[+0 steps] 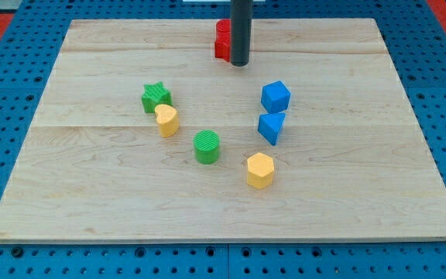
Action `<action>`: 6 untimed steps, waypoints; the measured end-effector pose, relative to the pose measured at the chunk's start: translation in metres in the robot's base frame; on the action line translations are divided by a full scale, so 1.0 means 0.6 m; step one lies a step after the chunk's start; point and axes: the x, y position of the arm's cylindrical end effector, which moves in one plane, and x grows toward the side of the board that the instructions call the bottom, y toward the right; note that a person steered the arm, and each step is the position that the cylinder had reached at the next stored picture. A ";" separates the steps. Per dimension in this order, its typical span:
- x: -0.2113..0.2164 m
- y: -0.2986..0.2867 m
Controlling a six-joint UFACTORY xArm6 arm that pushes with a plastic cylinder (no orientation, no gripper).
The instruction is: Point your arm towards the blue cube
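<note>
The blue cube [276,97] sits right of the board's centre. My tip [240,63] is at the end of the dark rod near the view's top, up and to the left of the blue cube, with a clear gap between them. The rod stands just in front of a red block [221,41], partly hiding it. A blue triangular block [272,127] lies just below the blue cube.
A green star [156,97] and a yellow heart-shaped block [167,120] touch at the left. A green cylinder [206,146] and a yellow hexagonal block [260,170] lie lower down. The wooden board [91,201] rests on a blue pegboard.
</note>
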 end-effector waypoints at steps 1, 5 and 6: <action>-0.015 -0.056; 0.157 0.208; 0.187 0.155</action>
